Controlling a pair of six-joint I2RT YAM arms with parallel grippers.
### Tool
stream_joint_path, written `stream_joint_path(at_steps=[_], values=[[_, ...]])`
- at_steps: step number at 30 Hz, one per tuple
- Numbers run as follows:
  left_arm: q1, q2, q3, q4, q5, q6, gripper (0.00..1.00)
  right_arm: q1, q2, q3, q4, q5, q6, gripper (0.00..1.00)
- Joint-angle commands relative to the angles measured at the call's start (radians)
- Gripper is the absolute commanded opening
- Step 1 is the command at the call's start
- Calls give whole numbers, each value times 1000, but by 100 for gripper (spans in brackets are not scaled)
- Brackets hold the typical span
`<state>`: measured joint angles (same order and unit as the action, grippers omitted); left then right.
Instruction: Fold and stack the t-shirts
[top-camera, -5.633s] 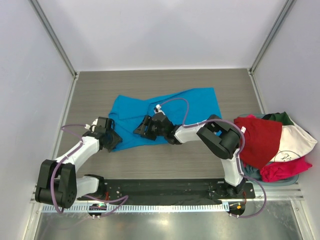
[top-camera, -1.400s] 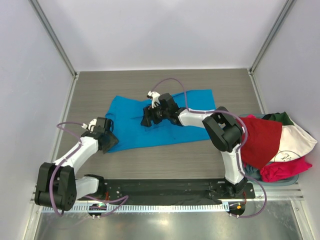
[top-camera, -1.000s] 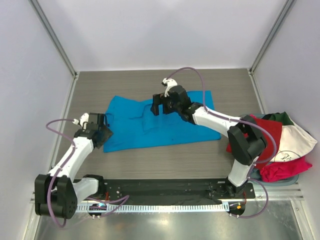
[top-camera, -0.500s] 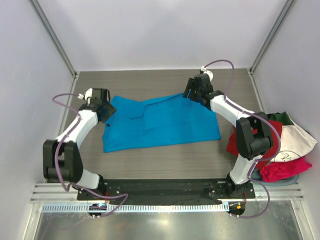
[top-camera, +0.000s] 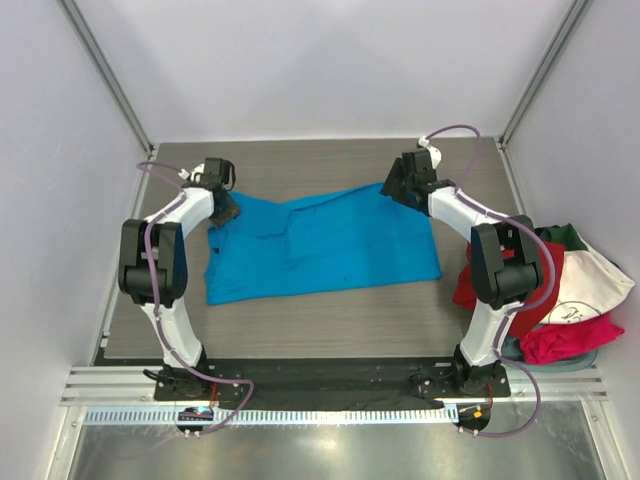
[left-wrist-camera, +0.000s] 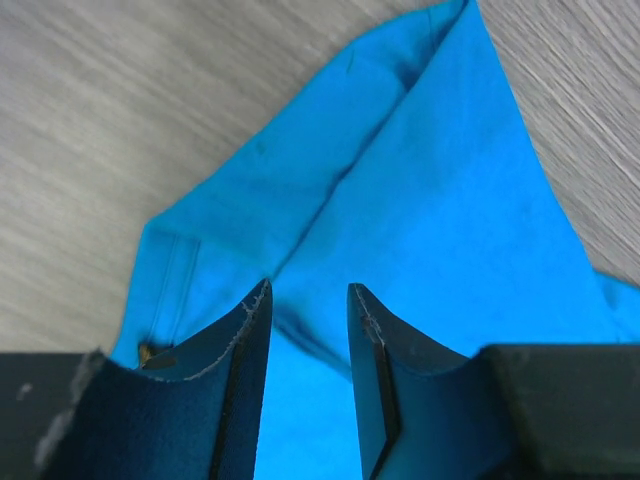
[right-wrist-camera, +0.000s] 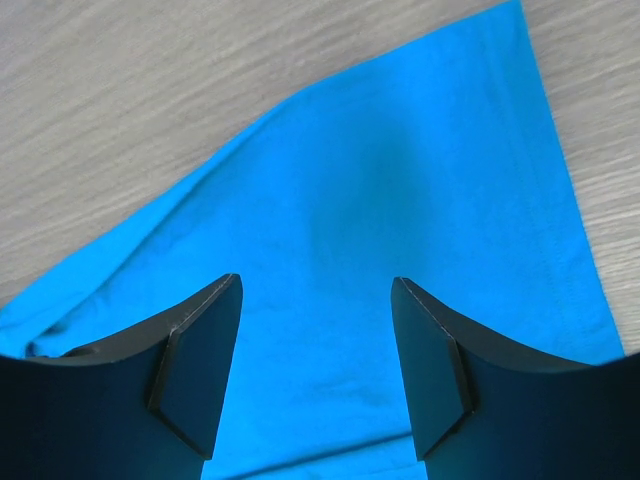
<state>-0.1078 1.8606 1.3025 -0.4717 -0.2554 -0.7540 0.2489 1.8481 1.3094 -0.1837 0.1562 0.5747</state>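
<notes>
**Both arms out at the far corners of the blue shirt**

From above, the change was plain. A few seconds before, the left gripper had been at the near-left edge of the bunched blue t-shirt (top-camera: 330, 245) and the right gripper near its middle. Now the left gripper (top-camera: 224, 207) sat at the shirt's far-left corner and the right gripper (top-camera: 397, 186) at its far-right corner. The cloth lay spread wider across the table (top-camera: 300, 330), though one fold showed near its middle. I took that as smoothing nearly finished and folding not yet begun. The other t-shirts (top-camera: 555, 290), red, white, pink and green, sat heaped at the right edge.

The left wrist camera showed the left gripper's jaws a narrow gap apart over blue cloth. A ridge of the shirt ran straight into that gap. Whether the fingers (left-wrist-camera: 240, 400) touched it, I couldn't say.

The right wrist camera showed the right gripper's jaws spread wide and gripping nothing. The shirt's hemmed corner lay flat just beyond them, with bare table past it.
</notes>
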Motion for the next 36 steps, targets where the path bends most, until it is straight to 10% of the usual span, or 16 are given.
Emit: stream_joint_path(at_steps=[1,26,36], values=[[5,46,84,-22,-44,50,37,7,-39,-45,67,-10,-7,67],[7,98,165,-79,-19,56,0,-5,-36,-67,81,-11,-13,68],[7,97,225,-99,13,42,0,-31,-36,-75,82,-17,2,68]])
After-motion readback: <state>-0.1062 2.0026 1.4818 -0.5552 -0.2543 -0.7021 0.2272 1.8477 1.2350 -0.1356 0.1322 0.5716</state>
